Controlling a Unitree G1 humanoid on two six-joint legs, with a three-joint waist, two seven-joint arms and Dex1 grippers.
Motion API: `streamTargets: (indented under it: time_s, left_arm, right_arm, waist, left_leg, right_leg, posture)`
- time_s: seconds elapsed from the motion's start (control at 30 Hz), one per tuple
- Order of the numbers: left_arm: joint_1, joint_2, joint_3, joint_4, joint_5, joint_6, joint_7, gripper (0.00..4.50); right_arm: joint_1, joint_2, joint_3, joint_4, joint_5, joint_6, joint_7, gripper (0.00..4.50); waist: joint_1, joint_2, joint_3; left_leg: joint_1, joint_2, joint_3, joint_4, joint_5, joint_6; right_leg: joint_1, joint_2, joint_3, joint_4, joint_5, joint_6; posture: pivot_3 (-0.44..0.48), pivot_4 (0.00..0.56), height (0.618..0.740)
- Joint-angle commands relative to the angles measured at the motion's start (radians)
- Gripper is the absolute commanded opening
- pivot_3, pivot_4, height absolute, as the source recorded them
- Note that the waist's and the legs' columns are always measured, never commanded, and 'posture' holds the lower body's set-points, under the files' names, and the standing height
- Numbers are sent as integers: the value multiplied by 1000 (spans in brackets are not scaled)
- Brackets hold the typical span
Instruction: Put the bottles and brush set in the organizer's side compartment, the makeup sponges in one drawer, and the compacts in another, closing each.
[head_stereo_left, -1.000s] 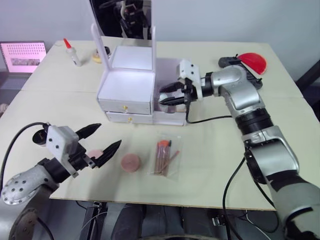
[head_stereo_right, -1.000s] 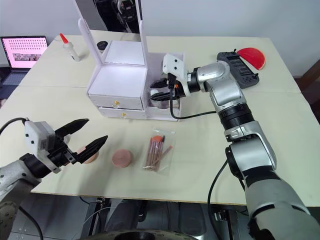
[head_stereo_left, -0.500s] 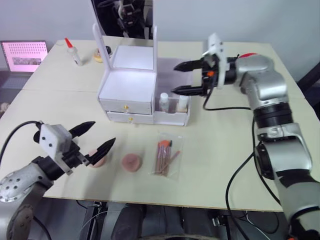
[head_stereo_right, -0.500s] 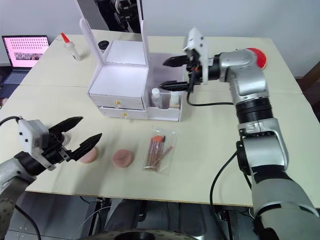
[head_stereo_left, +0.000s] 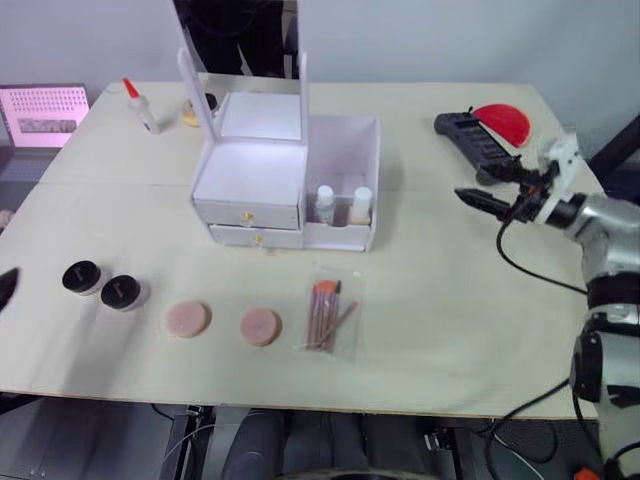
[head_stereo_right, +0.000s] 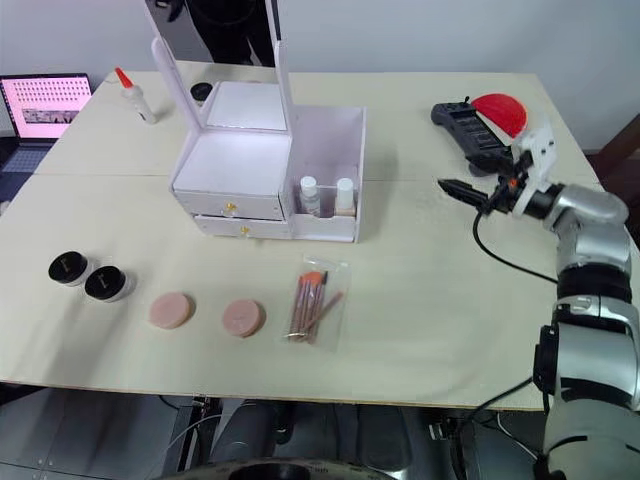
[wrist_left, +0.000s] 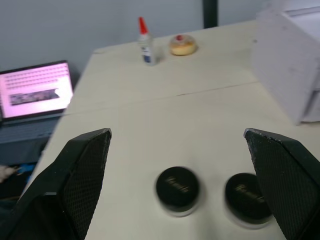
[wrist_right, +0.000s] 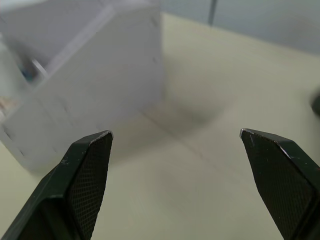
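Left eye view: two bottles upright side by side in the organizer's side compartment, so probably that part done. Brush set in its clear bag flat on the table in front of the organizer, likely next to go in. Two pink sponges beside it, two black compacts further toward the left edge, all out of the drawers; both drawers look shut. Right gripper near the right table edge, well apart from the organizer, fingers spread, empty.

Right eye view: same layout. Dark device and red disc at the far right corner, hard to identify.

Left wrist view: left gripper spread wide, empty, above the two compacts. Lid lettering unreadable.

Right wrist view: organizer wall blurred, contents barely discernible.
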Motion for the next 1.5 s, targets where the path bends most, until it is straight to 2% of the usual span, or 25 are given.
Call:
streamTargets:
  time_s: [0.03,0.1,0.2,0.5,0.63,0.77,0.83,0.87,1.03,1.27,1.4,1.5]
  left_arm:
    - [11,46,74,156,25,-91,-35,4500]
    - [9,74,94,266,31,-132,-50,4500]
    - [5,97,87,344,40,-177,-75,4500]
    - [-34,120,46,348,38,-196,-87,4500]
    - [-50,126,13,254,19,-156,-103,4500]
    - [-64,108,-45,82,-29,-51,-105,4500]
    - [-59,96,-110,-66,-70,30,-103,4500]
    - [-57,91,-140,-133,-87,66,-98,4500]
    - [-61,87,-252,-372,-129,189,-71,4500]
    - [-121,133,-451,-525,-110,263,-92,4500]
    - [-211,167,-579,-570,-98,290,-102,4500]
    - [-312,199,-711,-622,-91,324,-114,4500]
  right_arm:
    - [14,-60,-65,32,7,-79,-34,4336]
    - [36,-82,-77,67,1,-109,-48,4336]
    - [42,-91,-84,86,3,-124,-48,4336]
    - [41,-58,-55,53,-17,-86,-91,4336]
    - [36,-32,-42,-7,-10,-13,-107,4336]
    - [77,-4,-16,-114,-6,17,-82,4336]
    - [92,6,-1,-188,10,100,-72,4336]
    - [106,7,7,-234,13,121,-64,4336]
    - [189,-12,37,-512,66,330,-36,4336]
    - [293,-97,36,-946,259,652,38,4336]
    - [320,-151,11,-1125,394,755,90,4336]
    - [339,-183,11,-1231,439,810,74,4336]
  waist:
    - [-3,0,0]
    - [-4,0,0]
    - [-8,0,0]
    - [-12,0,0]
    - [-9,0,0]
    - [-4,0,0]
    - [-10,1,0]
    - [-13,2,0]
    - [-1,2,0]
    - [2,2,0]
    - [5,2,0]
    - [19,2,0]
  left_leg:
    - [0,0,0,0,0,0]
    - [1,0,0,0,0,0]
    - [2,1,0,-1,0,0]
    - [2,1,1,-1,0,0]
    - [2,1,1,-1,0,0]
    - [3,1,1,-1,0,0]
    - [3,0,-2,-1,0,0]
    - [2,-9,-18,-1,0,1]
    - [2,-2,-15,-1,0,-1]
    - [2,-2,-12,-1,0,-1]
    - [2,-1,-11,0,0,-1]
    - [2,-1,-10,0,0,-1]
  right_leg:
    - [0,0,0,0,0,0]
    - [0,0,0,0,0,0]
    - [0,0,0,0,0,-1]
    - [1,0,2,0,0,-1]
    - [0,0,2,1,0,-1]
    - [1,0,2,1,0,0]
    - [3,0,1,1,0,0]
    - [11,-6,-12,1,-2,6]
    - [7,0,-10,2,-2,7]
    - [7,-1,-8,1,-3,2]
    - [7,-1,-7,0,-2,0]
    - [7,-1,-8,0,-2,0]
  posture:
    - [0,150,740]
    - [0,150,740]
    - [0,150,740]
    - [0,150,740]
    - [0,150,740]
    - [0,150,740]
    - [0,150,740]
    - [0,150,740]
    - [0,150,740]
    - [0,150,740]
    - [0,150,740]
    - [0,150,740]
